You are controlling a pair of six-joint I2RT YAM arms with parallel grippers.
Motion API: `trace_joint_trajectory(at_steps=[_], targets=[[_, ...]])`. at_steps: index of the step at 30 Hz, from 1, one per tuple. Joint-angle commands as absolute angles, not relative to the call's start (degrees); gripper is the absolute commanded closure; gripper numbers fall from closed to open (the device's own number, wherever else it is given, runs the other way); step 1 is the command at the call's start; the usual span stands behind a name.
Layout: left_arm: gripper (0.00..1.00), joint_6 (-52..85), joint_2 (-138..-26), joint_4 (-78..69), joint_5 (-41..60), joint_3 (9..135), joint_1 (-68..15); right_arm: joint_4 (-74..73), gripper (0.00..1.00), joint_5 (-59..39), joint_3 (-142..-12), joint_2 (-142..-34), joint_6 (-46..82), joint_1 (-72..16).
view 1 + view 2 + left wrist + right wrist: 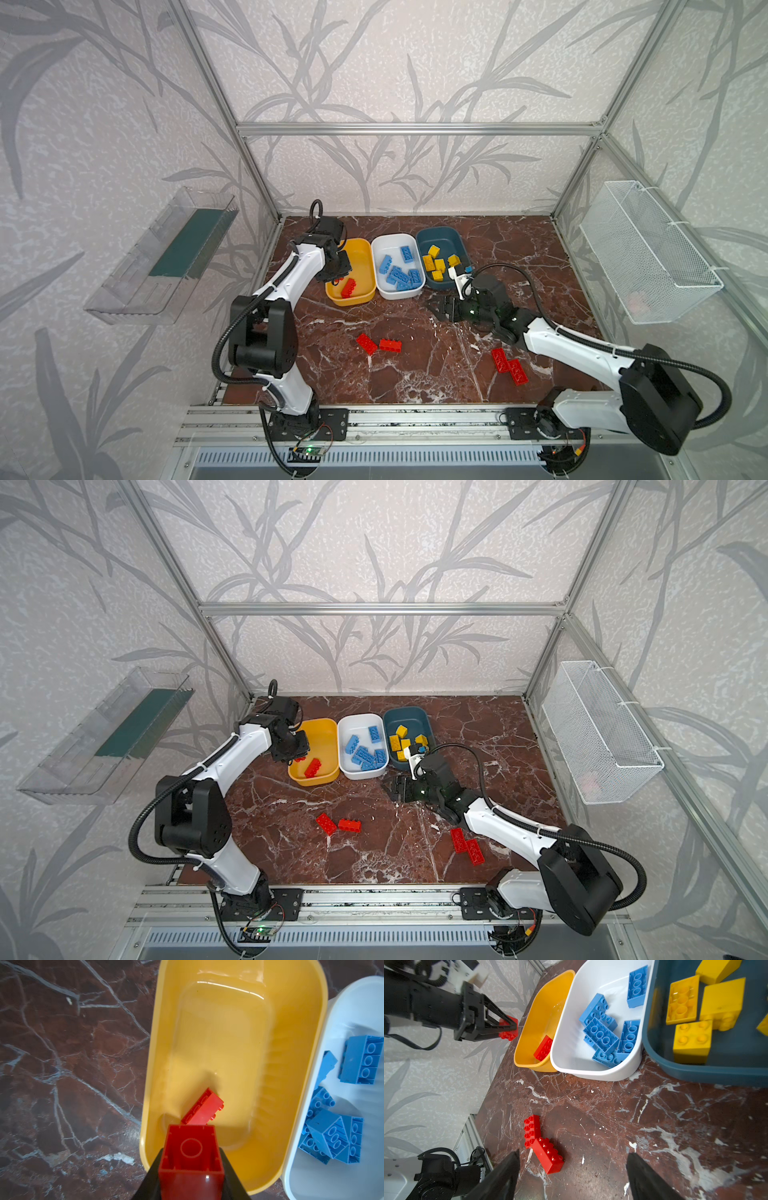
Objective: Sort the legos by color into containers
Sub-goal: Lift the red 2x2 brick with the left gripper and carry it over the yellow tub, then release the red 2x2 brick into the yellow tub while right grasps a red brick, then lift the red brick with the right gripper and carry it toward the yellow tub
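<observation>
My left gripper (191, 1167) is shut on a short red lego (191, 1153) and hangs over the near left end of the yellow container (361, 257). One red lego (348, 288) lies inside that container. Several blue legos (401, 274) fill the white container (392, 245), and several yellow legos (436, 262) lie in the teal container (440, 235). My right gripper (573, 1153) is open and empty, low over the table in front of the white and teal containers. Two red legos (548, 1155) touch each other near it. Two more red legos (509, 365) lie beside the right arm.
A white wire mesh basket (648, 257) hangs on the right wall and a clear tray (166, 253) on the left wall. An aluminium rail (415, 415) runs along the front edge of the marble table. Both arm bases stand on it.
</observation>
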State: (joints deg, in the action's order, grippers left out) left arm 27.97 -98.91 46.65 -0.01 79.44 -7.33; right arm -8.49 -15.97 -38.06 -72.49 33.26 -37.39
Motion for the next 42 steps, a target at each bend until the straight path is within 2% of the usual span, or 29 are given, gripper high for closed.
trace_joint_trajectory(at_steps=[1,5,11,14,19,26,31,38,42], targets=[[0.72,27.0,-101.4,46.0,2.3,82.0,-7.3,-1.3,0.18,-11.1,-36.5,-67.9,30.1,-37.1],[0.70,27.0,-103.9,46.1,2.5,83.9,-7.3,4.5,0.17,-6.3,-34.8,-63.6,30.0,-37.0],[0.48,28.3,-104.1,45.3,3.1,84.1,-7.3,13.3,0.16,-0.5,-34.0,-60.3,31.3,-37.0],[0.43,28.9,-102.6,44.6,3.0,83.7,-7.5,18.4,0.14,2.7,-34.5,-59.6,32.1,-36.9],[0.40,28.3,-98.5,46.0,1.0,84.4,-9.1,28.1,0.09,7.2,-36.3,-58.4,35.4,-35.9],[0.33,28.3,-89.0,45.8,-0.4,81.3,-14.6,38.9,0.08,10.4,-37.1,-57.7,39.9,-35.4],[0.32,28.3,-82.7,43.8,1.5,76.1,-17.8,39.5,0.08,8.9,-34.3,-57.8,42.2,-34.5],[0.32,30.0,-75.3,42.5,3.1,69.3,-20.0,40.3,0.08,11.6,-33.8,-61.2,41.8,-33.5],[0.32,30.5,-71.2,41.5,3.1,65.0,-19.9,39.2,0.11,12.1,-33.2,-64.5,40.9,-33.5]])
